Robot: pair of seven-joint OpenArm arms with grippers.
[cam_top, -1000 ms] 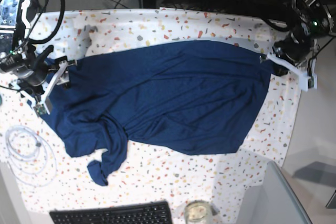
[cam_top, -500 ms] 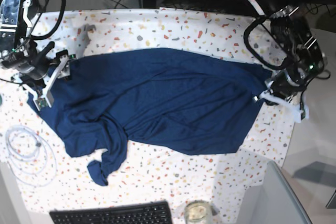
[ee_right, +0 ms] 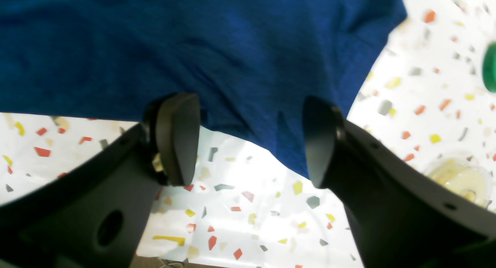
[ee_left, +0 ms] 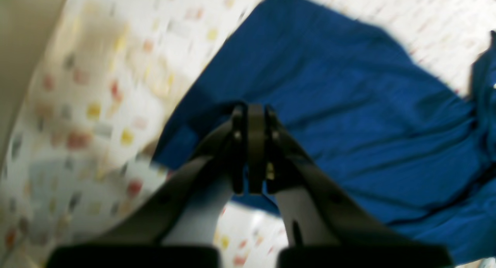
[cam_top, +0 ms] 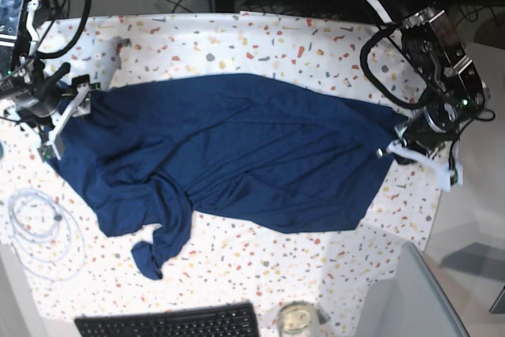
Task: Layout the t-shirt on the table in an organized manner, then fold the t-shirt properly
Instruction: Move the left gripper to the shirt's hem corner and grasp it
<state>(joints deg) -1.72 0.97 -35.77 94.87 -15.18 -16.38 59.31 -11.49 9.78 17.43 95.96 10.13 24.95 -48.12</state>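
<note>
A: Down at the near edge of the base view there's a small glass jar (cam_top: pixel 296 320) with something pale yellow in it; what exactly, hard to tell. Beside it sits a black keyboard (cam_top: pixel 170 323).

B: The right wrist camera catches a different round thing only as a blurred yellowish rim. What it does show sharply is the right hand (ee_right: pixel 250 140), pads wide apart, straddling the hem of the t-shirt (cam_top: pixel 229 151) with nothing held.

A: And the left hand (ee_left: pixel 254 148)?

B: Shut tight on the t-shirt's corner, which is clear in the left wrist view, though that picture is smeared.

A: The shirt itself lies spread across the middle of the worktop (cam_top: pixel 237 37): soft navy knit, rumpled, one sleeve twisted towards the keyboard. The worktop cover is white with terrazzo flecks. A coiled white cable (cam_top: pixel 39 226) lies beside the shirt.
</note>
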